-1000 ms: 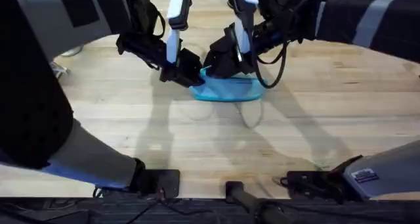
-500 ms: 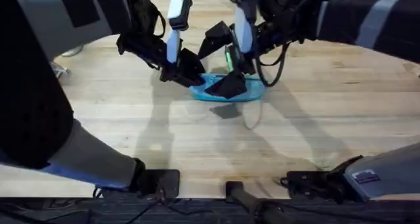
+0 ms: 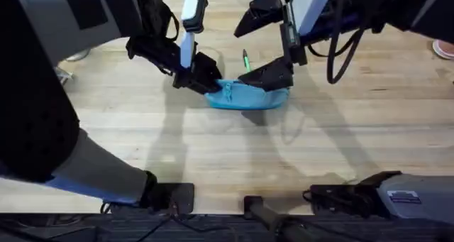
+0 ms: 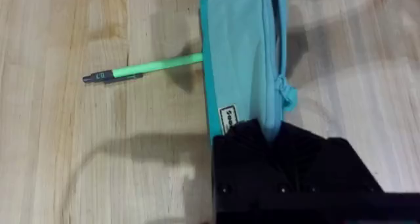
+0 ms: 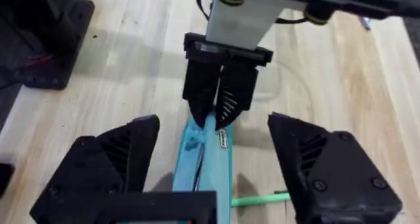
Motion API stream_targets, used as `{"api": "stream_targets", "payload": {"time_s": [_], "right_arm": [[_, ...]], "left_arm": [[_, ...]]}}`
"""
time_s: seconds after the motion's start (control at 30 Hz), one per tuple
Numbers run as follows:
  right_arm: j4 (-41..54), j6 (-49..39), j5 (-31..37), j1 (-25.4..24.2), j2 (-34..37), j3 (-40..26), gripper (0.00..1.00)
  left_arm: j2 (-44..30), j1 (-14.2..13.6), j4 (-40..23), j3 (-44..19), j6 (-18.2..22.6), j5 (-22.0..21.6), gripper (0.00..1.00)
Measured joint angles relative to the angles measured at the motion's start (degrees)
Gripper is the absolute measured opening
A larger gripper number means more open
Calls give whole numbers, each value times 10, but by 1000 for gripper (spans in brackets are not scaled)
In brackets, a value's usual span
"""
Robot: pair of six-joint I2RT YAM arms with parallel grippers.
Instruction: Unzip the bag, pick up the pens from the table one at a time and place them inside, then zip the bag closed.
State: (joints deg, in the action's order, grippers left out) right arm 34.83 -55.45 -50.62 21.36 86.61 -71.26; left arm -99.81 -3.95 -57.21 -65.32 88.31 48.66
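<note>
left gripper (image 5: 218, 115): clamped on bag (image 3: 248, 96) end | right gripper (image 5: 213, 168): jaws wide, above bag | green pen (image 4: 141, 69) on table (image 3: 213, 150) beside bag

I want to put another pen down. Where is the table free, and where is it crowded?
Free: the table between the bag and the arm bases. Crowded: around the bag, with the left gripper, right gripper and green pen.

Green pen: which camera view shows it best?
Left wrist view: the green pen lies nearly full length on the table, one end behind the bag. Overhead shows a small sliver; right wrist shows one end beside the bag.
</note>
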Motion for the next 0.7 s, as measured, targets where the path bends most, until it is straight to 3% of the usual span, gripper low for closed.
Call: {"api": "stream_targets", "payload": {"time_s": [0.17, 0.2, 0.37, 0.4, 0.7], "right_arm": [[27, 0, 0, -2, 0, 0, 997], [31, 0, 0, -2, 0, 0, 998], [38, 0, 0, -2, 0, 0, 998], [38, 0, 0, -2, 0, 0, 998], [54, 0, 38, -2, 0, 0, 998]], "left_arm": [[0, 0, 0, 0, 0, 0, 57], [0, 0, 0, 0, 1, 0, 138], [0, 0, 0, 0, 1, 0, 925], [0, 0, -2, 0, 0, -1, 974], [0, 2, -96, -56, 0, -35, 993]]}}
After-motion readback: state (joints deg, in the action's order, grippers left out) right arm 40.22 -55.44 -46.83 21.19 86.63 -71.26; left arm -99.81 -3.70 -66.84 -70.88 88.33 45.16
